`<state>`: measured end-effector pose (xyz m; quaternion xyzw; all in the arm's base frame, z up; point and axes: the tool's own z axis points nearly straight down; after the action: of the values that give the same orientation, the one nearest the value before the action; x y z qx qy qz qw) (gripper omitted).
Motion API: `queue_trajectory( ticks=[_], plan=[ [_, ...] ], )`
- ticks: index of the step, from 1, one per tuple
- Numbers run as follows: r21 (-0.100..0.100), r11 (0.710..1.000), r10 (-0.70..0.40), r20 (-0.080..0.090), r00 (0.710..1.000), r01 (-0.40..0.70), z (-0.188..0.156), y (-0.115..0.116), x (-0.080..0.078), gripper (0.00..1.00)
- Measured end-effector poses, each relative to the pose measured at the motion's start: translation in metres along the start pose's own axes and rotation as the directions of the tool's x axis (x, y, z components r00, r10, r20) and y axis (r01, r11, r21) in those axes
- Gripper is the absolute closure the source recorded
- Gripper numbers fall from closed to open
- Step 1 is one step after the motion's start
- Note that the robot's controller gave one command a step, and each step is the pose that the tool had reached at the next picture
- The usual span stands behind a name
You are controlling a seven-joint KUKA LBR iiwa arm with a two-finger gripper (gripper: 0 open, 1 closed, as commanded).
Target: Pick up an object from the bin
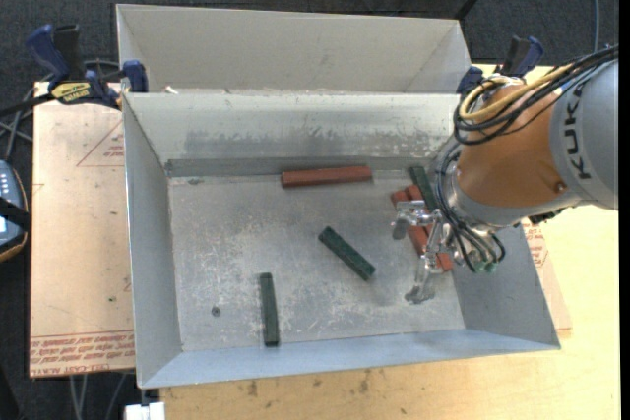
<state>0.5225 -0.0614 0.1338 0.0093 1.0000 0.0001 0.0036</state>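
Three bars lie well apart on the floor of the bin [148, 211]: a front green bar [267, 309] at the left, a red-brown bar [327, 176] along the back wall, and a tilted green bar [346, 254] in the middle. Farther right, under the arm [512, 162], a small red block [440, 254] lies just beside the jaws. I cannot tell whether they are released or clenched.

Bin [295, 54] scuffed matt metal, long red bar [327, 176] matt

Gripper [423, 286] low at bin [295, 125] R side, by red block [403, 197], poss. touching; green bar [346, 253] mid-floor.
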Motion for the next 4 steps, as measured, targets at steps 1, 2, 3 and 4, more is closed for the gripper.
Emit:
queue_trajectory(
  ticks=[1,2,3,4],
  plan=[
    [-0.002,0.989,-0.145,-0.011,0.989,0.145,0.000,0.041,-0.027,0.00],
    [-0.001,1.000,-0.025,-0.003,1.000,0.025,-0.008,0.053,-0.031,0.00],
    [-0.001,1.000,-0.025,-0.006,1.000,0.025,0.065,0.066,-0.029,0.00],
    [0.000,0.988,0.156,-0.005,0.988,-0.156,0.063,0.064,-0.038,1.00]
  ],
)
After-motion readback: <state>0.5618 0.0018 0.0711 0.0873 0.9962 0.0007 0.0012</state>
